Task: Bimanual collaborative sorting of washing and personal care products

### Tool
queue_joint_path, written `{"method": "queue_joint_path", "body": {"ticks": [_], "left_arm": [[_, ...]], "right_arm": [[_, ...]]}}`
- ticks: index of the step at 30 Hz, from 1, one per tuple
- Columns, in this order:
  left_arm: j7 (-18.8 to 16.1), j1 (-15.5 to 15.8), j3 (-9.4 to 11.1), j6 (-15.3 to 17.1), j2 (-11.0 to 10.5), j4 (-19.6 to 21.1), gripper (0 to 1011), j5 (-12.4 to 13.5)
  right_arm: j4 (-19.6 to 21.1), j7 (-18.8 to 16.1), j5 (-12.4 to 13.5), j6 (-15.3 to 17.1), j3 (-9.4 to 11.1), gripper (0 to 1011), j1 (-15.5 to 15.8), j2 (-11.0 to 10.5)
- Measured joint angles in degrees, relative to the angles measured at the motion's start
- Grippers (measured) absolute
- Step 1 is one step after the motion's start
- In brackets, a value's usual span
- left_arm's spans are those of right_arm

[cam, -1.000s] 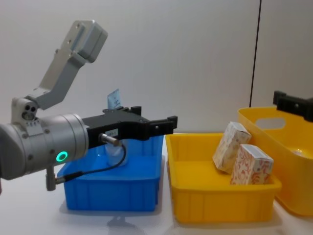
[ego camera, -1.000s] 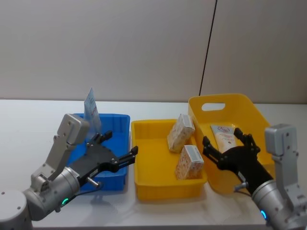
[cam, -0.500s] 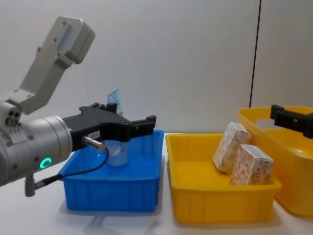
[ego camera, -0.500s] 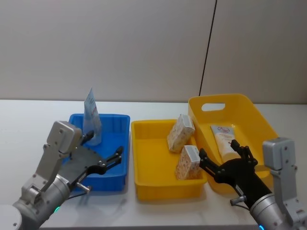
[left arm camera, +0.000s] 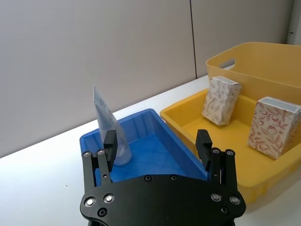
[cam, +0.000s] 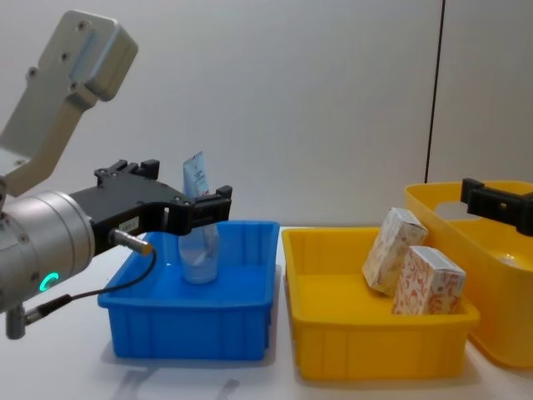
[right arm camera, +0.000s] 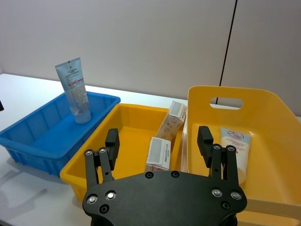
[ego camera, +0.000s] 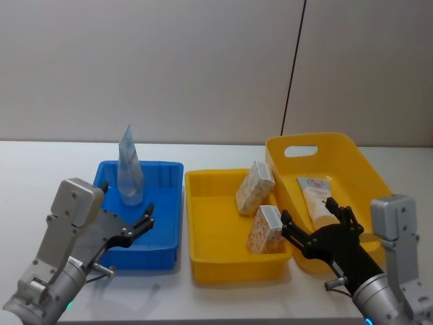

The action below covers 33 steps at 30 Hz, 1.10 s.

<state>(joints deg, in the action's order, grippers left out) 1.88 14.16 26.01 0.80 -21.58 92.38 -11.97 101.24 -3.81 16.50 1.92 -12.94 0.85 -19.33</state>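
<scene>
The right pincer (right arm camera: 158,136) hangs wide and empty just short of the yellow basket (ego camera: 318,137), where a tube (ego camera: 314,193) lies pointing away from it, cap end probably nearest; the left pincer (left arm camera: 157,141), also wide, hangs by the upright tube (ego camera: 128,169) in the blue bin (ego camera: 173,203)

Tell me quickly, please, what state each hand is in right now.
Left hand: open, empty, by the blue bin's near edge.
Right hand: open, empty, by the tall yellow basket's near edge.

A pale blue-white tube (ego camera: 128,168) stands in a blue bin (ego camera: 162,198), orange-floral cream cartons (ego camera: 255,187) in a yellow bin (ego camera: 216,227).
</scene>
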Motion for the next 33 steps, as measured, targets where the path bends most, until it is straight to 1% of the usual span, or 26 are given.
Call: {"method": "queue_joint_path", "body": {"ticks": [5,13,20,23,24,25,27,30,33], "left_arm": [[-1.14,-0.54,-0.02,0.0,-0.27,0.75,1001,0.47],[-1.25,-0.57,-0.02,-0.01,-0.31,0.8,1001,0.51],[-1.26,-0.57,0.01,-0.01,-0.32,0.8,1001,0.51],[-1.26,-0.58,0.01,-0.01,-0.32,0.8,1001,0.51],[-1.26,-0.58,0.01,-0.01,-0.32,0.8,1001,0.51],[-1.26,-0.58,0.01,-0.01,-0.32,0.81,1001,0.51],[-1.26,-0.58,0.02,-0.01,-0.31,0.81,1001,0.51],[-1.26,-0.57,0.01,0.0,-0.32,0.81,1001,0.5],[-1.26,-0.58,0.02,0.0,-0.31,0.8,1001,0.5]], "right_arm": [[0.03,-0.04,0.0,0.04,0.09,1004,0.08,0.08],[0.52,-0.21,0.4,0.86,0.56,1004,0.43,0.25],[1.43,-0.14,1.14,3.5,1.27,1004,1.26,0.3],[1.96,0.08,1.54,5.62,1.62,1004,1.79,0.29],[1.96,0.08,1.54,5.62,1.62,1004,1.79,0.29],[2.21,0.29,1.71,6.95,1.74,1004,2.09,0.3],[2.26,0.34,1.72,7.19,1.76,1004,2.15,0.32],[2.34,0.67,1.78,9.18,1.79,1004,2.42,0.48],[2.31,0.86,1.79,10.33,1.71,1004,2.42,0.65]]}}
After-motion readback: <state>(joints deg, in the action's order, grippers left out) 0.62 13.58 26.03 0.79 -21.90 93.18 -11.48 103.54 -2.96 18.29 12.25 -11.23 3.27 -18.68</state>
